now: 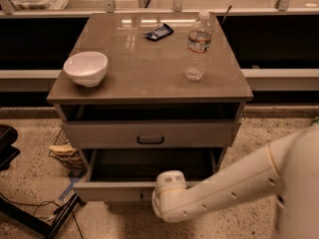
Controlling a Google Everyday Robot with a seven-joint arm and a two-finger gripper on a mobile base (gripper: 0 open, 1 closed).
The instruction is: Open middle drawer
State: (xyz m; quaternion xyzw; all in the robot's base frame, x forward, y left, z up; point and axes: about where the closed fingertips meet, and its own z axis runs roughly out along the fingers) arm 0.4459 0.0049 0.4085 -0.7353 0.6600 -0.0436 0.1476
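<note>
We can read no text for certain anywhere. The water bottle (198, 44) on the table (149, 81) carries a pale label with a reddish band, but its print is too small for us to make out. The dark packet (159, 32) behind it shows light markings that we cannot read. The hand (149, 196) sits at the front of the pulled-out middle drawer (109, 189), mostly hidden behind the white wrist, and we find no lettering there.
</note>
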